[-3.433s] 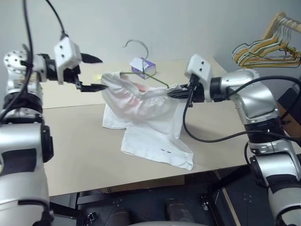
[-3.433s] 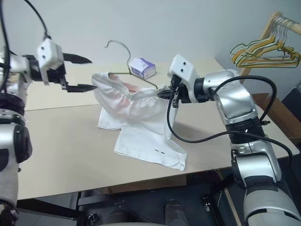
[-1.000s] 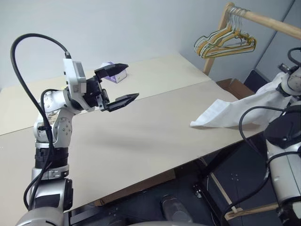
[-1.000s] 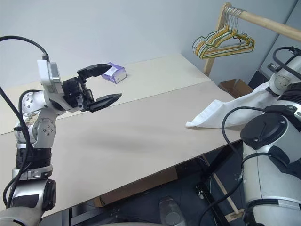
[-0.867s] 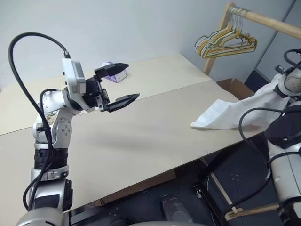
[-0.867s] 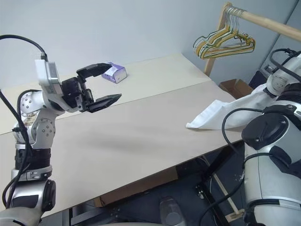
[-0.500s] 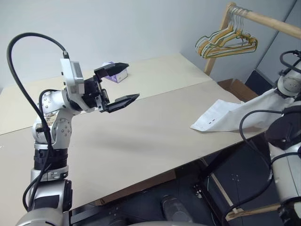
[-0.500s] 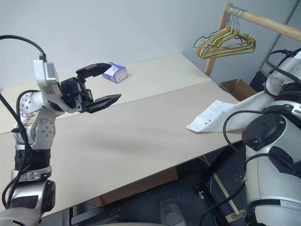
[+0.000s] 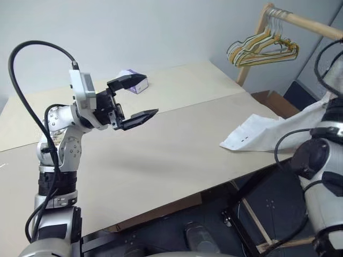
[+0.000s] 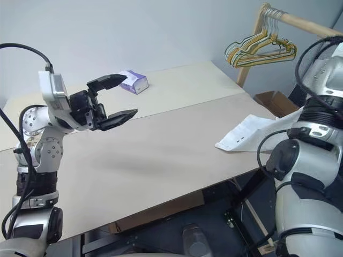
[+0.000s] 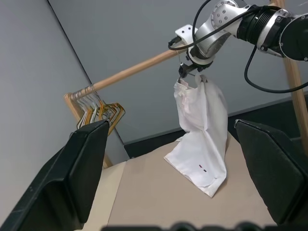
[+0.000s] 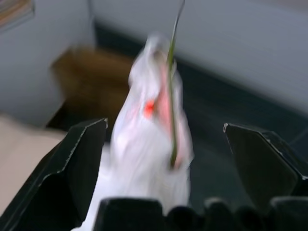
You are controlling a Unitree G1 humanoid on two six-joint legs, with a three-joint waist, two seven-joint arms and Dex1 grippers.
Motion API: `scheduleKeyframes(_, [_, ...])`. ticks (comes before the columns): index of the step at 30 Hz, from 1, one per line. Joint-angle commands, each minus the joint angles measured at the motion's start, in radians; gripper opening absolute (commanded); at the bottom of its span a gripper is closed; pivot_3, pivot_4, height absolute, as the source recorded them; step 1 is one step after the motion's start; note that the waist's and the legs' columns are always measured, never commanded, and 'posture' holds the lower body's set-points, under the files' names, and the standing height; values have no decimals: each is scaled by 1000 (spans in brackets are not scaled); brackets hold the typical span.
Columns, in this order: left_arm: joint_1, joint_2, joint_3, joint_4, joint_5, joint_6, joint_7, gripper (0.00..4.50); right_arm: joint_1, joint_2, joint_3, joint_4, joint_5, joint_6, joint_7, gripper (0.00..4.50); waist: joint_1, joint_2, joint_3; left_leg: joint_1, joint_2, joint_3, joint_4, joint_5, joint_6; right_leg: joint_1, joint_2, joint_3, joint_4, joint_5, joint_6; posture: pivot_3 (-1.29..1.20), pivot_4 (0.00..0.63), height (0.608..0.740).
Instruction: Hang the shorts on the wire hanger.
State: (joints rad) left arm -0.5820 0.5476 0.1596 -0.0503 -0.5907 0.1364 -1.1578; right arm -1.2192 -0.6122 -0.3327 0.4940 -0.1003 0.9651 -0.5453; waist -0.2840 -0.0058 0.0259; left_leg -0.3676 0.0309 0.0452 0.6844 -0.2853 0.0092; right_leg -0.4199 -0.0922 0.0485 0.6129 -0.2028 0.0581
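- While the left gripper (image 9: pixel 132 99) hovers over the table (image 9: pixel 161 155) with fingers spread and empty, the head views show the shorts (image 9: pixel 257 134) trailing from the table's right edge upward past the right arm; coloured hangers (image 9: pixel 262 48) hang on a wooden rail.
- Left wrist view: the shorts (image 11: pixel 199 130) hang below the rail (image 11: pixel 130 72), lower hem resting on the table, with the right gripper (image 11: pixel 188 71) just above them.
- Right wrist view: the right gripper's fingers (image 12: pixel 82 159) stand wide apart, gripping nothing; the shorts (image 12: pixel 149 144) hang on the wire hanger (image 12: pixel 172 77) between them.

It looks like a plain test room: bare grey walls, a big table (image 9: pixel 177 144), a wooden clothes rail (image 9: pixel 305 21) beside it.
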Motion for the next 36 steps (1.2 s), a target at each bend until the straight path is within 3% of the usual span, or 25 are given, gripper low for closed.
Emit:
scheduleKeyframes(1, [0, 12, 22, -27, -12, -11, 15, 4500, 21, -18, 126, -128, -95, -134, 18, 4490, 6, 0, 0, 0, 0, 0, 0, 0, 0, 0, 0, 0, 0, 0, 0, -166, 0, 740])
scheduleKeyframes(5, [16, 30, 32, -41, -14, 12, 36, 4500, 58, -45, 265, -155, -193, -277, 80, 4490, 15, 0, 0, 0, 0, 0, 0, 0, 0, 0, 0, 0, -1, 1, 0, -142, 0, 740])
scheduleKeyframes(9, [32, 70, 49, -67, -3, 67, 102, 4500, 129, -68, 390, -276, -191, -388, 332, 4490, 24, 0, 0, 0, 0, 0, 0, 0, 0, 0, 0, 0, -1, 1, 0, -111, 0, 740])
scheduleKeyframes(15, [130, 154, 86, -127, -33, 163, 130, 4500, 251, 5, 472, -485, -32, -444, 721, 4490, 38, 0, 0, 2, 1, -1, 0, 0, 0, 1, 1, -1, 0, 1, 0, -47, 0, 740])
scheduleKeyframes(21, [234, 188, 112, -176, -2, 204, 186, 4500, 338, 59, 448, -596, 157, -342, 995, 4490, 119, -1, 0, 1, 2, -2, 0, 0, 0, 0, 1, -3, 0, 2, -1, 38, 0, 740])
scheduleKeyframes(27, [325, 215, 137, -186, -11, 243, 200, 4500, 478, -10, 553, -680, 134, -350, 1142, 4490, 224, -5, -1, -1, 2, 2, 0, 0, 0, -1, 1, -7, -2, 2, -2, 94, 0, 740])
scheduleKeyframes(36, [400, 214, 136, -218, 8, 256, 240, 4500, 590, -6, 582, -696, 131, -345, 1201, 4490, 298, -8, -1, 0, 3, 8, 0, 1, -2, -2, 3, -8, -2, 2, -5, 146, 0, 740])
